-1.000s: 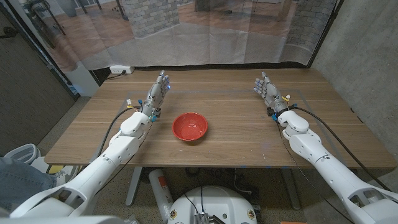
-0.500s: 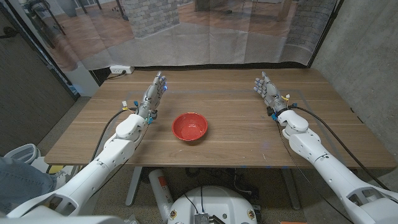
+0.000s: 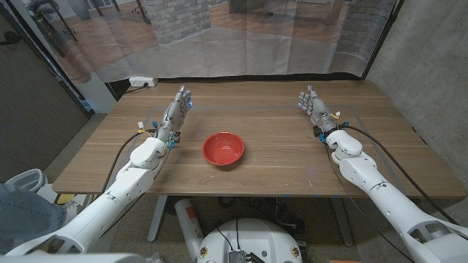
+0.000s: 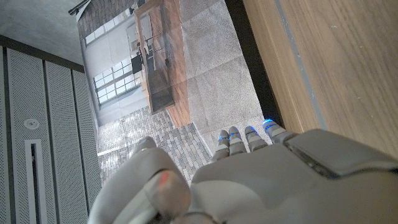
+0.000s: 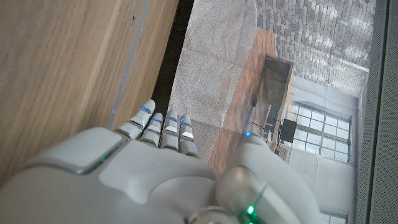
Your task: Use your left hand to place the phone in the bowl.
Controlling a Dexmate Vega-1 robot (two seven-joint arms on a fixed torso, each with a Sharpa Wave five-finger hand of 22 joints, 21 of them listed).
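Wooden rectangular table (image 3: 278, 157) carries a round red bowl (image 3: 223, 149) near its middle; nothing visible inside it. Left hand (image 3: 178, 111) stands beside the bowl toward the table's left, fingers extended, holding nothing. Right hand (image 3: 313, 106) likewise released, well apart at far right.

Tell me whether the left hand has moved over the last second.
Yes. The left hand has drifted toward picture left, away from the red bowl, which has stayed put.
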